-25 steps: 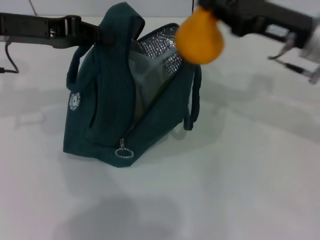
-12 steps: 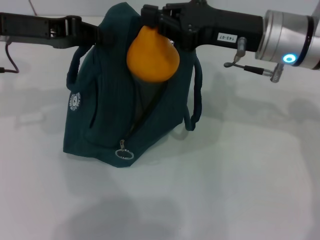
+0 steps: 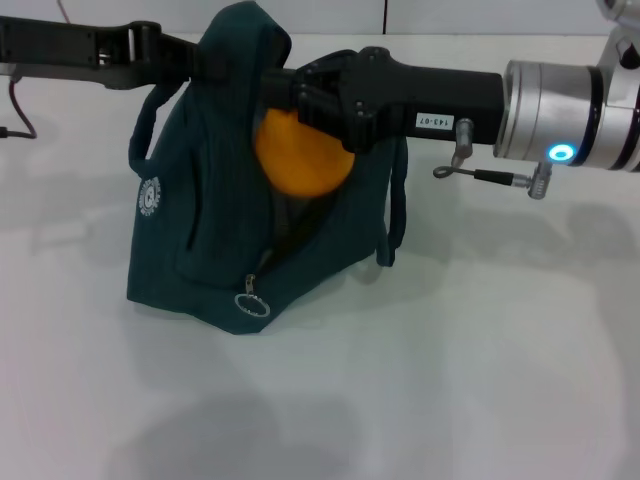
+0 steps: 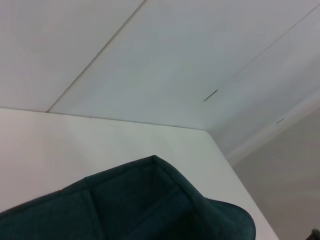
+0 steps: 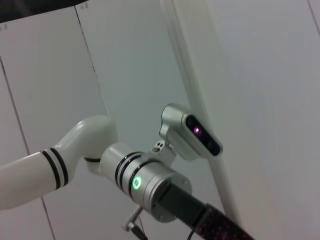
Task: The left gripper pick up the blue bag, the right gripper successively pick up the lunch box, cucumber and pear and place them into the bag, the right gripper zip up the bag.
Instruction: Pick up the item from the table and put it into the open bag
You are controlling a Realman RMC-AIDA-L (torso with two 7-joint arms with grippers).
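Observation:
The blue bag (image 3: 200,230) stands on the white table, its top edge pulled up by my left gripper (image 3: 203,66), which is shut on the fabric. A corner of the teal fabric (image 4: 150,205) also fills the low part of the left wrist view. My right gripper (image 3: 297,100) reaches in from the right and is shut on the orange pear (image 3: 300,158). The pear hangs in the bag's open mouth, partly between its sides. The ring zipper pull (image 3: 250,303) lies at the bag's low front. The lunch box and cucumber are hidden.
The white table (image 3: 450,380) stretches in front of and to the right of the bag. A thin cable (image 3: 18,120) lies at the far left. The right wrist view shows my left arm with its green ring light (image 5: 135,183) against a white wall.
My right arm has swung left and down, carrying the pear from above the bag's right side into its open mouth. The left gripper and bag have barely moved.

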